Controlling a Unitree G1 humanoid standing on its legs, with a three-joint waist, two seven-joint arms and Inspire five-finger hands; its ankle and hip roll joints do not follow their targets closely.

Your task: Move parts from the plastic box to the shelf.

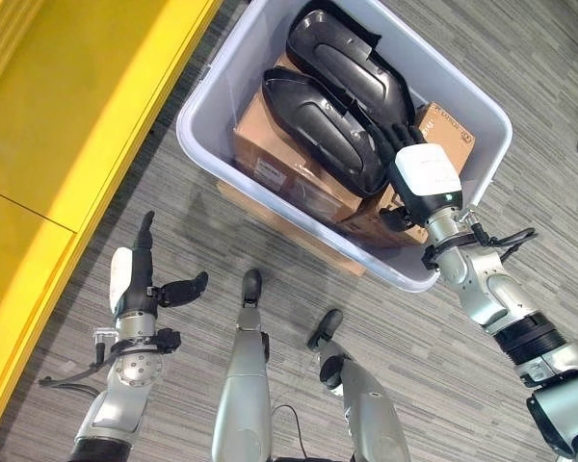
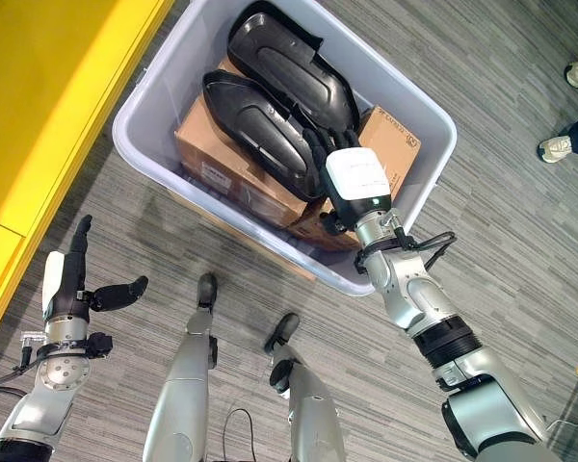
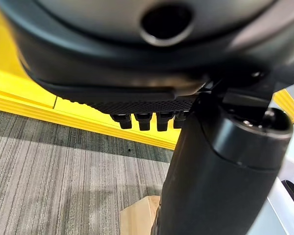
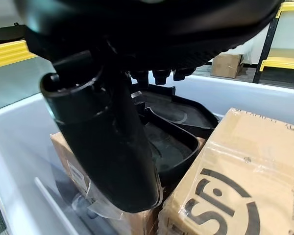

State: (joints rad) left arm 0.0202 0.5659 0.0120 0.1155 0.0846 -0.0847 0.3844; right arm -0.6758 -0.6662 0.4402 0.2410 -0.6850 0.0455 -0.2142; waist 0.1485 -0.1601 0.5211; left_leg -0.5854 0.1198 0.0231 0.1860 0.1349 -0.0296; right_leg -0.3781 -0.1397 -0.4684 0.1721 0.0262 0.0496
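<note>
**Right eye view: right hand poised over the black parts in the box**

Right eye view shows two black moulded parts lying in the plastic box [image 2: 144, 91], stacked on cardboard cartons. The nearer black part [image 2: 260, 130] lies with its long axis running diagonally, from the box's far-left side toward the near-right corner, and its near end sits directly under the right hand [image 2: 352, 178]. The second black part [image 2: 289, 67] lies just behind it, roughly parallel and overlapping. Both are glossy, shallow, shell-like mouldings with raised rims and a hollow inner face turned upward.

The right hand is much the nearer of the two, reaching over the box's near wall with its white-backed palm above the part's end. In the right wrist view the thumb [image 4: 105, 142] hangs down beside the part's rim and the fingers [image 4: 159, 76] reach out above it, uncurled; nothing is pinched. The likely next step is to close on that near rim.

A brown carton [image 2: 390, 144] sits just right of the hand, another carton [image 2: 226, 168] beneath the parts.

The left hand [image 1: 135, 274] hovers over the carpet beside the yellow shelf [image 1: 67, 106], well apart from the box, fingers straight and thumb spread out, empty.
</note>
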